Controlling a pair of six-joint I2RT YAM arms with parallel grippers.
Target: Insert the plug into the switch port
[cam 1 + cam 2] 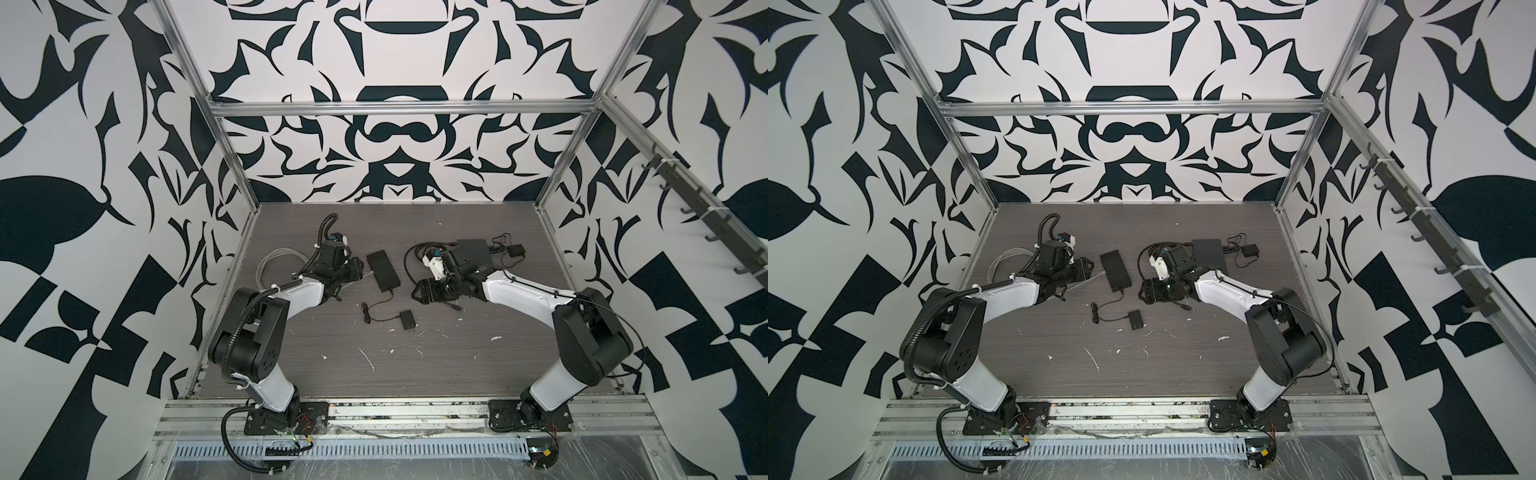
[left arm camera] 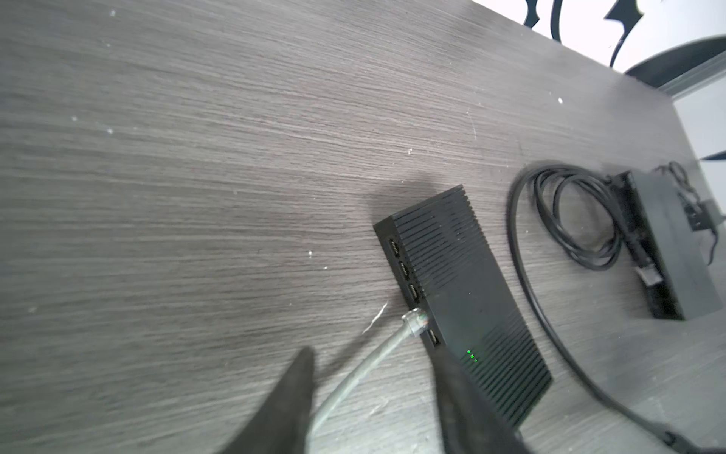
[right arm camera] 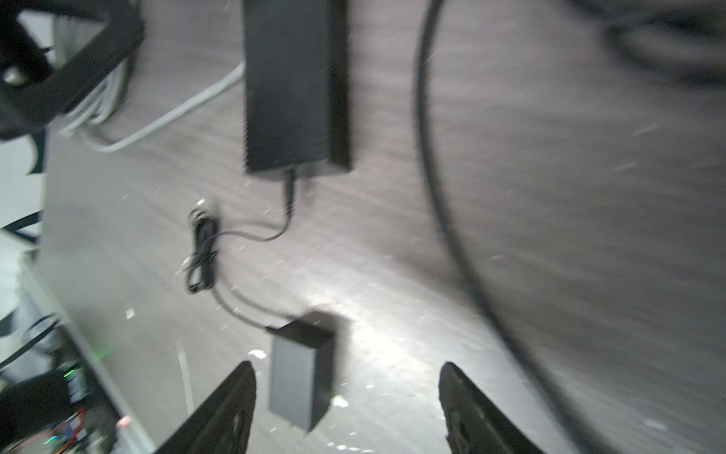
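The switch (image 2: 459, 298) is a flat black ribbed box with a row of ports along one side and small green lights on top; both top views show it (image 1: 383, 270) (image 1: 1115, 271) at mid-table. The clear plug (image 2: 415, 319) on a grey cable (image 2: 365, 369) has its tip at one of those ports; how deep it sits I cannot tell. My left gripper (image 2: 373, 365) is open just behind the plug, and the cable runs loose between its fingers. My right gripper (image 3: 347, 369) hangs open over the table to the switch's right (image 1: 419, 293), holding nothing.
A small black power adapter (image 3: 300, 373) lies under the right gripper, its thin lead running to the switch. A second black box (image 1: 473, 249) with a looped black cable (image 2: 569, 220) sits at the back right. The grey cable's coil (image 1: 276, 264) lies at the left.
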